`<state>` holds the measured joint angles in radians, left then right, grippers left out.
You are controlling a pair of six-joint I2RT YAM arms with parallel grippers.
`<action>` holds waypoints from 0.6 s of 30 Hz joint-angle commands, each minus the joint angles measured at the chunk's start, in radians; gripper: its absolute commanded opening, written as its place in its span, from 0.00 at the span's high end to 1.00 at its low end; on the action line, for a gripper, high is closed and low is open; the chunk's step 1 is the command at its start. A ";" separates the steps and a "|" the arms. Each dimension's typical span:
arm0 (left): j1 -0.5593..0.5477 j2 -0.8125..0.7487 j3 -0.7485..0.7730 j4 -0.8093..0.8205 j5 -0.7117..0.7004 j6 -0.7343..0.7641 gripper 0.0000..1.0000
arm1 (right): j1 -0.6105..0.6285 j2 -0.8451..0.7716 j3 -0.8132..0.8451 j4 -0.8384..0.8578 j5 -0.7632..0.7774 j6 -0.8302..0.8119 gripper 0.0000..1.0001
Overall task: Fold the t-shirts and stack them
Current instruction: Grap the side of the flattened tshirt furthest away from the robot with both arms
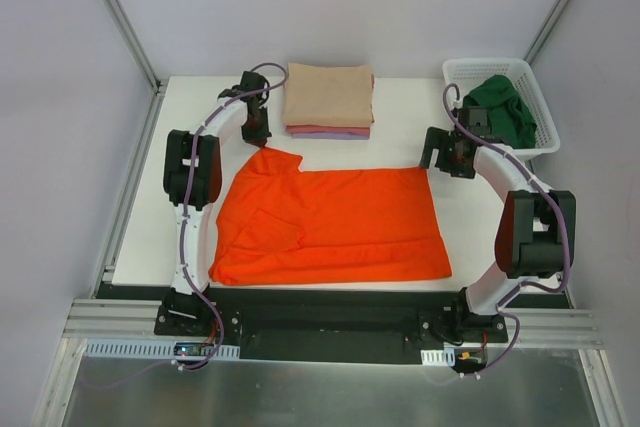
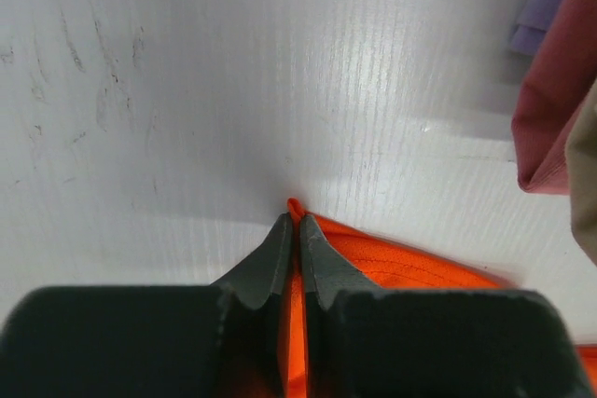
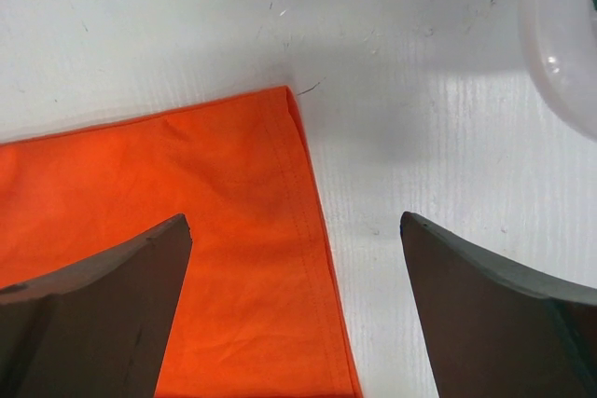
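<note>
The bright orange t-shirt lies spread flat in the middle of the white table. My left gripper is at its far left corner, and in the left wrist view it is shut on a pinched fold of the orange cloth. My right gripper hovers at the far right corner. Its wrist view shows it open, straddling the hemmed edge of the orange shirt. A dark green t-shirt sits bunched in the basket. Folded t-shirts are stacked at the back, beige on top, pink and lavender below.
The white mesh basket stands at the back right; its rim is just beyond my right gripper. The folded stack's edge lies close to the right of my left gripper. Bare table shows between stack and basket.
</note>
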<state>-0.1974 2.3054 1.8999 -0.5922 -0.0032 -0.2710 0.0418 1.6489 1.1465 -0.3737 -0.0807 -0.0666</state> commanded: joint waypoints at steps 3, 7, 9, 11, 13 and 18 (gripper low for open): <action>0.000 0.002 -0.007 -0.032 -0.012 0.018 1.00 | 0.020 0.020 0.074 0.012 0.056 0.100 0.03; 0.000 -0.017 -0.016 -0.029 -0.009 0.027 1.00 | 0.046 0.095 0.149 -0.013 0.136 0.117 0.02; 0.000 -0.020 -0.028 -0.015 0.000 0.032 1.00 | 0.056 0.146 0.202 -0.036 0.173 0.140 0.01; 0.000 -0.021 -0.044 -0.005 0.002 0.032 1.00 | 0.061 0.198 0.254 -0.059 0.174 0.168 0.01; 0.000 -0.020 -0.051 0.002 0.002 0.032 1.00 | 0.063 0.245 0.292 -0.067 0.168 0.185 0.04; 0.000 -0.026 -0.059 0.008 0.000 0.027 1.00 | 0.090 0.345 0.364 -0.113 0.186 0.194 0.16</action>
<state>-0.1967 2.2982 1.8801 -0.5716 -0.0036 -0.2672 0.1116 1.9511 1.4513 -0.4259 0.0631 0.0940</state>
